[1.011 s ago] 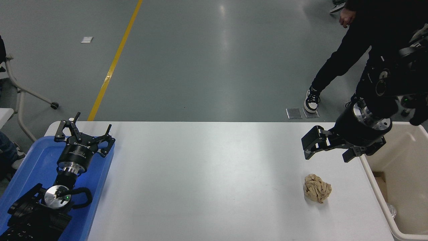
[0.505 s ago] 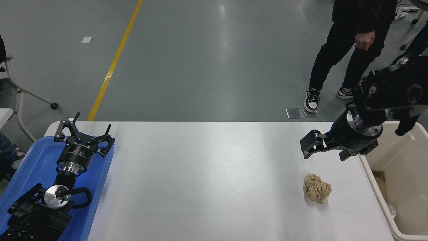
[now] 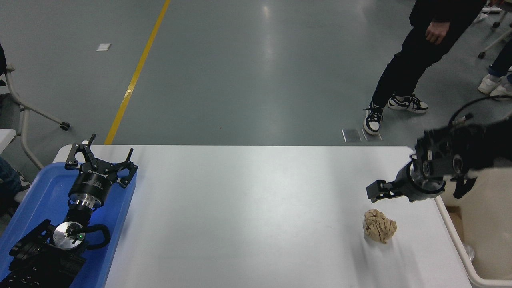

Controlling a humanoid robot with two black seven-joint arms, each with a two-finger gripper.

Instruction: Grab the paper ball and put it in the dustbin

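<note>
Tan paper ball (image 3: 379,226) lies near our table's (image 3: 248,208) right edge; our right gripper (image 3: 378,191) hovers just beyond it, grip open.

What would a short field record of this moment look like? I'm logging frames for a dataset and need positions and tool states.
paper ball: lying on the white table, near its right edge, untouched
right tool: above the table just beyond the ball, holding nothing; open
left tool: open, parked over the blue tray
dustbin: off the table's right edge
person: standing on the floor beyond the table
</note>
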